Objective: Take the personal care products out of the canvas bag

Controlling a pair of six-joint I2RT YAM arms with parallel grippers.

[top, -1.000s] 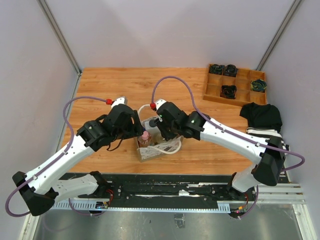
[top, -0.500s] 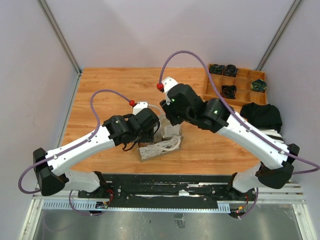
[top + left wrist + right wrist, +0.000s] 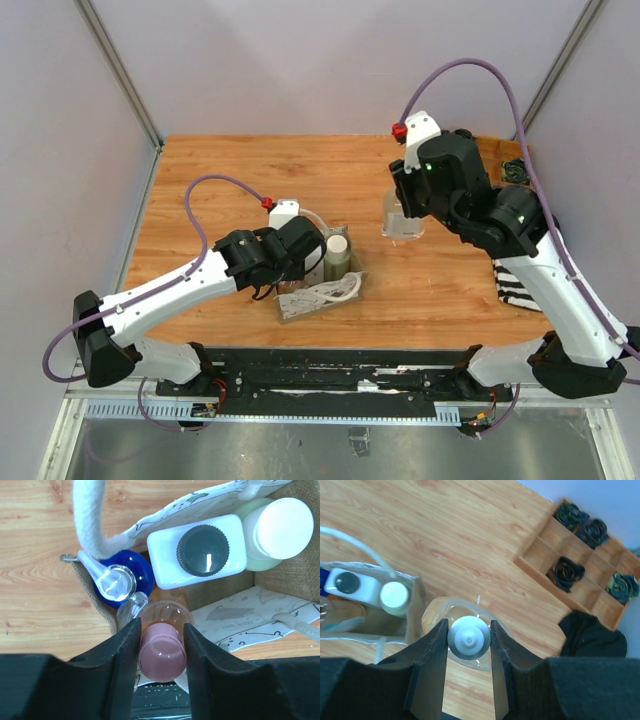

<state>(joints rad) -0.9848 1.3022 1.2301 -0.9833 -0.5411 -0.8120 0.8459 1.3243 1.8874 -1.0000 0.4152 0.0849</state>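
Pink-capped bottle (image 3: 161, 652), upright in canvas bag (image 3: 180, 512), clamped by left end effector (image 3: 160, 630); clear bottle (image 3: 468, 639) clamped by right end effector (image 3: 468, 625), over bench (image 3: 395, 520).

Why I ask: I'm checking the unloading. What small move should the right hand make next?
Probably lower the bottle onto the table and let go. The right hand is shut on its cap, away from the bag, with bare wood below it.
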